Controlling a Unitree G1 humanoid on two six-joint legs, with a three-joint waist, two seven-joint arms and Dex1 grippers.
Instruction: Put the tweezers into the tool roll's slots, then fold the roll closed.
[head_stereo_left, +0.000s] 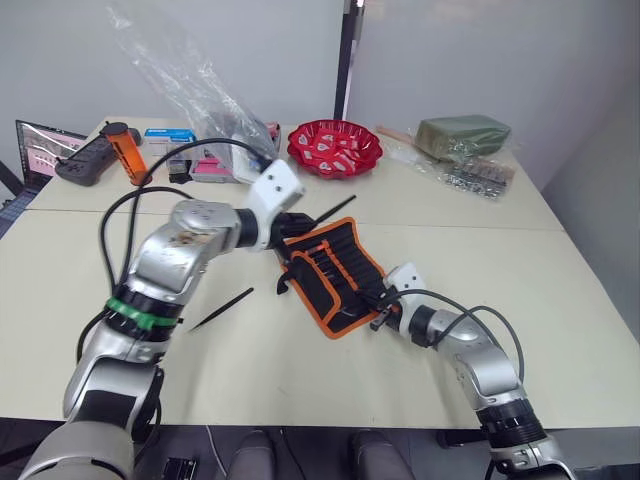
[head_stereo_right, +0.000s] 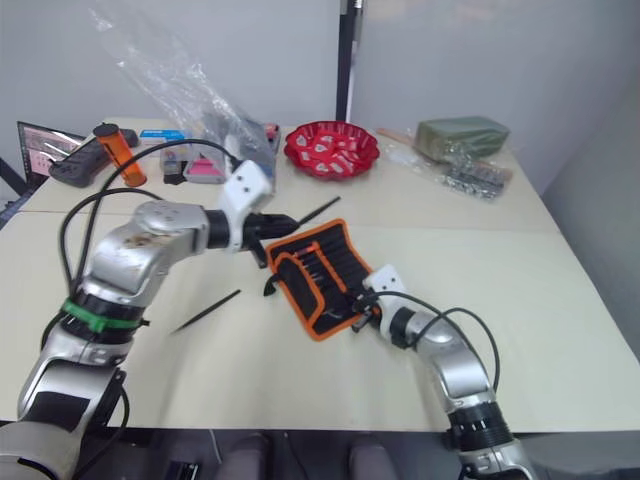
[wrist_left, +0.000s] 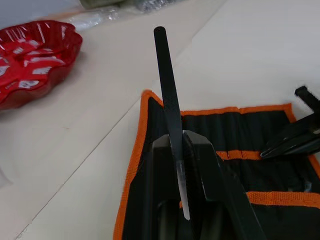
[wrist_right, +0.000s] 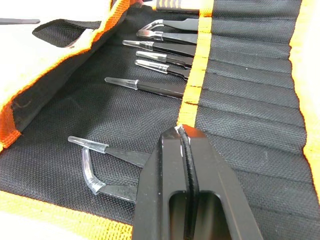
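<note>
The tool roll (head_stereo_left: 345, 250) lies open mid-table, black fabric with orange edging. Several capped tweezers (wrist_right: 160, 87) sit tucked in its slots (wrist_right: 250, 100). My left gripper (wrist_left: 180, 150) hovers at the roll's far left corner, shut on a slim black tweezer (wrist_left: 167, 90) that sticks out past the fingers toward the back right. Another tweezer (head_stereo_left: 222, 309) lies loose on the table, left of the roll. My right gripper (wrist_right: 181, 131) is shut, its tips on the roll's fabric near the orange trim at the near right edge (head_stereo_left: 380, 308).
A red bowl (head_stereo_left: 334, 147) stands behind the roll. At the back left are a plastic bag (head_stereo_left: 190, 90), an orange bottle (head_stereo_left: 128, 152) and a black controller (head_stereo_left: 85, 160). A green packet (head_stereo_left: 462, 133) and small bagged parts lie back right.
</note>
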